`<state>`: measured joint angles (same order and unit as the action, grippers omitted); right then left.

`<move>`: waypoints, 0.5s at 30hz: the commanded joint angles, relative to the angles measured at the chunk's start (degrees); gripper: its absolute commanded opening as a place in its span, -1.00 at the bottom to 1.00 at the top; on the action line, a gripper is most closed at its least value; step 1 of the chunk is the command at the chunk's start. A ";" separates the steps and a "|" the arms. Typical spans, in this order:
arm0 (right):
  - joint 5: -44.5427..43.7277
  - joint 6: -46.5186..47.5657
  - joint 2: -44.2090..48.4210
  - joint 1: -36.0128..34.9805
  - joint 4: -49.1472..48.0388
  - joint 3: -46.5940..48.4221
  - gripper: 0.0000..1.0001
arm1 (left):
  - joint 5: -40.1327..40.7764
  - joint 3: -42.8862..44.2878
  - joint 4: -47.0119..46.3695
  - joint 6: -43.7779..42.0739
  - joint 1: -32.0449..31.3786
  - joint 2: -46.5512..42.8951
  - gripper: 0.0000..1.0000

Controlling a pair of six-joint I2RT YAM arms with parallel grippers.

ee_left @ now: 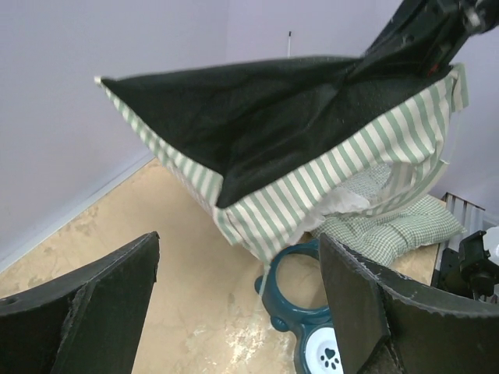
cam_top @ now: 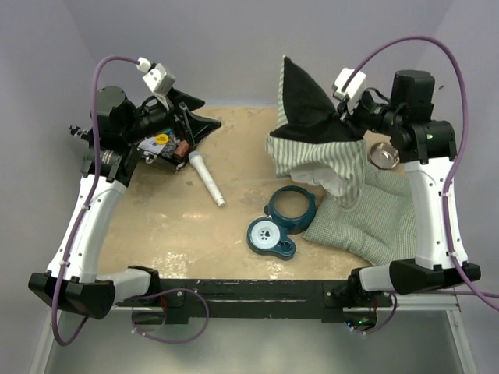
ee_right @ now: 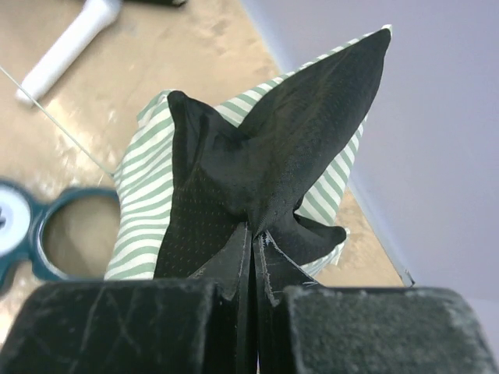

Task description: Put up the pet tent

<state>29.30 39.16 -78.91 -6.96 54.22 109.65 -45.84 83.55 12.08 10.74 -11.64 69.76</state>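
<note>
Fabric of the green-and-white narrow-striped pet tent [cam_top: 320, 152] is hanging lifted over the far right of the mottled beige counter [cam_top: 179, 226], its dotted black floor panel [ee_right: 234, 179] bunching into a peak. Right tool [ee_right: 253, 238] is pinching that black panel, jaws pressed together on it. Left tool [ee_left: 238, 257] is hovering spread wide, apart from the tent. Quilted green checked cushion [cam_top: 374, 222] and glossy teal double-bowl stand [cam_top: 281, 222] are lying just below the tent; smooth lilac walls [cam_top: 234, 47] are enclosing the corner.
</note>
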 commanded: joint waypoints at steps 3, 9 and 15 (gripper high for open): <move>9.11 20.07 4.12 -0.25 3.53 -9.96 -1.00 | 0.15 -2.33 2.33 -1.24 0.13 -1.12 0.74; 6.38 25.63 5.88 -0.25 3.53 -13.41 -0.99 | -2.41 -12.41 2.89 -4.77 -1.36 -0.49 0.69; 7.09 22.37 4.91 -0.25 3.53 -10.15 -1.00 | 0.93 -21.41 -16.99 -2.91 -10.05 5.28 0.51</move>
<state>34.50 61.80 -75.09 -7.11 58.96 95.85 -46.02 63.57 8.71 8.10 -16.49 70.39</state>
